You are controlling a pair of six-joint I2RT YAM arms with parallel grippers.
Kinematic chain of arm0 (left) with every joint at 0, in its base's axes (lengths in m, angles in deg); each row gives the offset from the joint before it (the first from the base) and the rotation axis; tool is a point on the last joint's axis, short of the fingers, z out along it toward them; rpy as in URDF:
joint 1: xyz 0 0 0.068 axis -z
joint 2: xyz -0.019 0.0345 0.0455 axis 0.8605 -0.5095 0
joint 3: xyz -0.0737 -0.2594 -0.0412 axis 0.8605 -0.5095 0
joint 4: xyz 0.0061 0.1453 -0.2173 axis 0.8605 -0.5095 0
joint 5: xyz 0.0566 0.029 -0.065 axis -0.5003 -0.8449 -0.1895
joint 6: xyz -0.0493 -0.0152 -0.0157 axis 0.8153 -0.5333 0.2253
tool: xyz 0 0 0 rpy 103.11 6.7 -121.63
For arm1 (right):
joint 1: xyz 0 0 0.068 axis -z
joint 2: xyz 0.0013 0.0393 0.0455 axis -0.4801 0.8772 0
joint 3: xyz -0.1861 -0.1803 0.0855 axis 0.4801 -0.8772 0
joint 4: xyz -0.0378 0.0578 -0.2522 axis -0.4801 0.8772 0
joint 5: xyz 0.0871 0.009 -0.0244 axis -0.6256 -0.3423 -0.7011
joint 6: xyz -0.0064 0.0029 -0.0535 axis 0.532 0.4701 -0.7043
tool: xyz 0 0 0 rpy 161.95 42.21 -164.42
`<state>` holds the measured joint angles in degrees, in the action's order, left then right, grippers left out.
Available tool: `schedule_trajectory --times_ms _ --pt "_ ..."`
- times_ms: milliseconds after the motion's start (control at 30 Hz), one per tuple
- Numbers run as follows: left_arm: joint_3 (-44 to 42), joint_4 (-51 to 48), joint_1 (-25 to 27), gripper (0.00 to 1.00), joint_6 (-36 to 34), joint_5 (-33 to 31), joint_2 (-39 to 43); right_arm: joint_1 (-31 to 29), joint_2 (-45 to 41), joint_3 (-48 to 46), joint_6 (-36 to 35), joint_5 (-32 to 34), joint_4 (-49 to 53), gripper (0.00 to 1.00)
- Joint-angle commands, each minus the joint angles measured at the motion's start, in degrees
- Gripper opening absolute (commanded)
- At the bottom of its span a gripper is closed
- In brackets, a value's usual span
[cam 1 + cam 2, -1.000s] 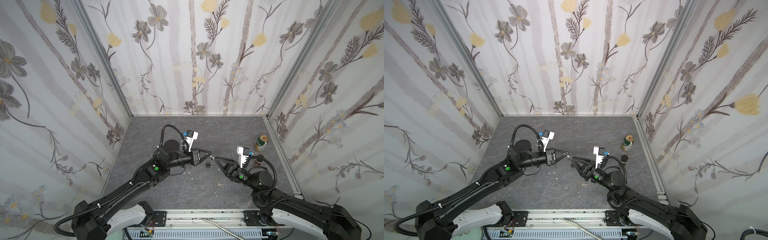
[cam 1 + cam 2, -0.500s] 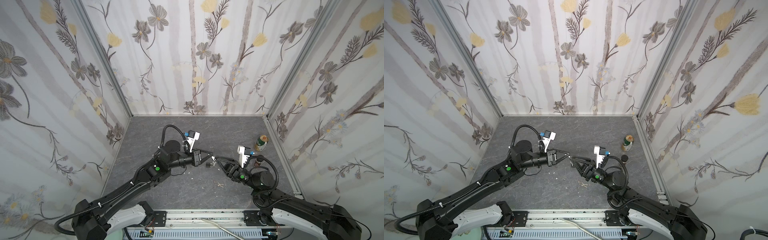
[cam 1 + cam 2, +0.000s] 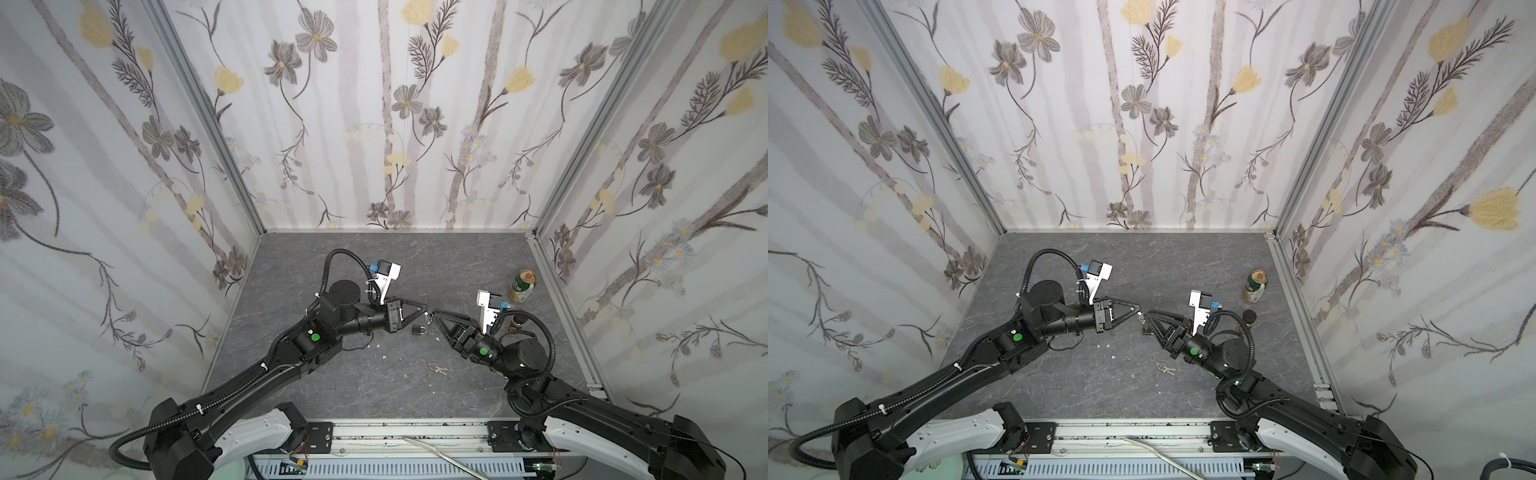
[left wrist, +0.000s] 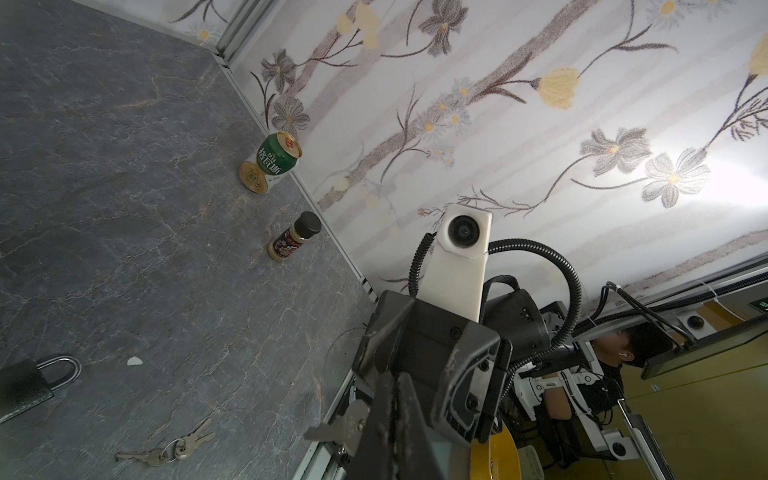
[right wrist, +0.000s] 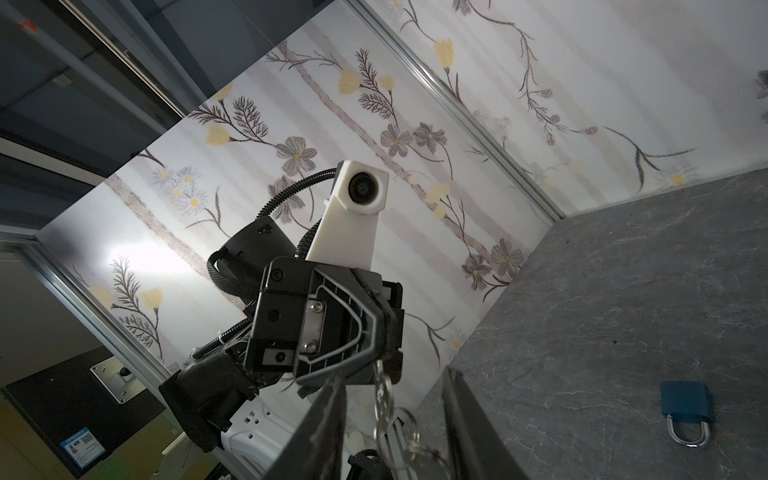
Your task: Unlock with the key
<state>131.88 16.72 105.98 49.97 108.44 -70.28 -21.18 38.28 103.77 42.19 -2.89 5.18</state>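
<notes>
The arms have just drawn tip to tip. The left pincer [image 3: 424,309] is pressed together on the key [image 4: 332,428], its ring [image 5: 381,390] dangling inside the spread right pincer [image 3: 434,315] — a handover, I'd guess. The padlock [image 3: 417,330] lies on the table [image 3: 332,395] just below — shackle shut.

Left wrist view: logged key [image 4: 336,429] as a blur, one end sunk in a dark smear of fingers [image 4: 388,440]; cannot tell whose. Missing part of padlock [image 4: 25,384] past the frame edge there. Right wrist view: cannot see key itself, buried in closed tips of left gripper [image 5: 384,355]; got only rings [image 5: 409,434], soft-focus. Missing bases of right gripper [image 5: 392,378] fingers below frame. Both top views: cannot count spare keys [image 3: 436,368], too small; see bottle [image 3: 515,323] only partly, behind cable [image 3: 552,353].
</notes>
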Motion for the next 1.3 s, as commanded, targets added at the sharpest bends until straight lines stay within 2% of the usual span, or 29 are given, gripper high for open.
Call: schedule_trajectory --times_ms 0,233,400,500,600,867,1067,1200,1267 --pt "0.34 2.56 0.13 0.00 0.69 0.69 0.10 0.04 1.37 1.07 0.22 -3.27 -3.20 0.35" --pt "0.14 2.69 0.23 0.00 0.65 0.47 0.13 0.03 2.68 1.72 0.51 -4.73 -4.03 0.24" --pt "0.35 2.47 0.21 0.00 0.36 0.43 -0.10 0.03 3.20 1.66 0.66 -5.08 -4.34 0.23" --pt "0.36 2.22 0.16 0.00 0.17 -0.04 0.20 0.03 3.10 1.43 0.93 -5.04 -4.59 0.29" --pt "0.47 1.80 0.22 0.00 -0.25 -0.49 0.39 0.03 3.05 1.18 1.05 -5.06 -4.44 0.29" --pt "0.78 0.98 0.14 0.00 -0.80 -1.01 0.65 0.03 2.30 0.35 1.02 -4.97 -4.30 0.19" --pt "0.78 1.27 0.21 0.00 -0.39 -0.77 0.48 0.01 2.38 0.30 0.64 -5.52 -4.64 0.01" --pt "0.86 1.37 0.21 0.00 0.03 -0.12 -0.04 0.18 2.39 0.34 0.15 -5.36 -4.52 0.00" --pt "0.57 0.84 0.02 0.27 0.49 -1.36 -0.04 0.16 2.24 0.24 -0.20 -4.65 -3.46 0.00"
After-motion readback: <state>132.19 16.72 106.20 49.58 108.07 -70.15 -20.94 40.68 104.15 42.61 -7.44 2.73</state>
